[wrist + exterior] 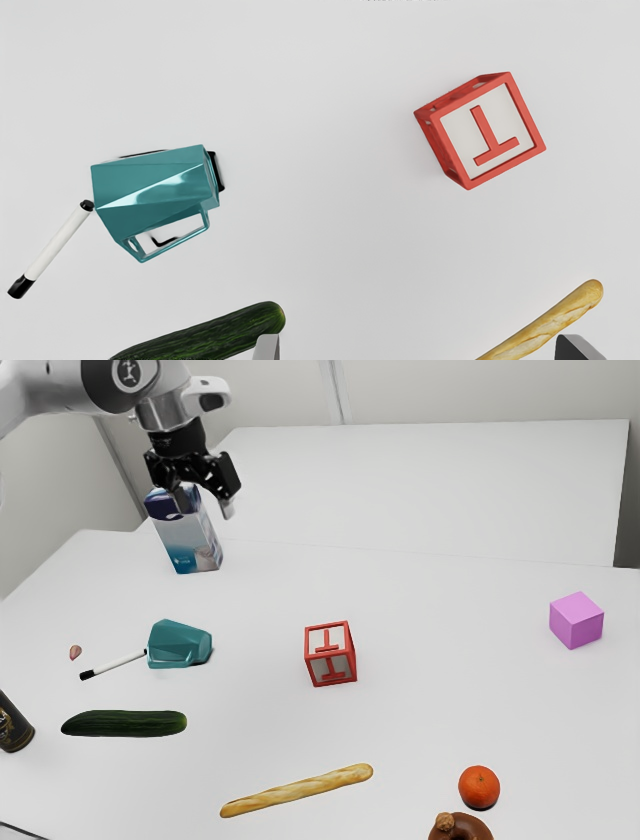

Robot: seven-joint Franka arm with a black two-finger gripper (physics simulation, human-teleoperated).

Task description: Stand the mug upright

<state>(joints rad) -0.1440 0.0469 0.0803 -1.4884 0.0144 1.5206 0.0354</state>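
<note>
White table [430,720], arm [75,388] reaching in over it. Gripper [204,510] is up off the surface, fingers spread wide, holding nothing. Mug [150,185] is on the table, lying on its side, well apart from the gripper. Done so far: nothing toward upright that I can see. Left, my read: all of it, so come down to the mug, grip, lift, turn base-down, set, release. Marker [55,245] has one end right at the mug, can't tell if touching, might get knocked on approach
</note>
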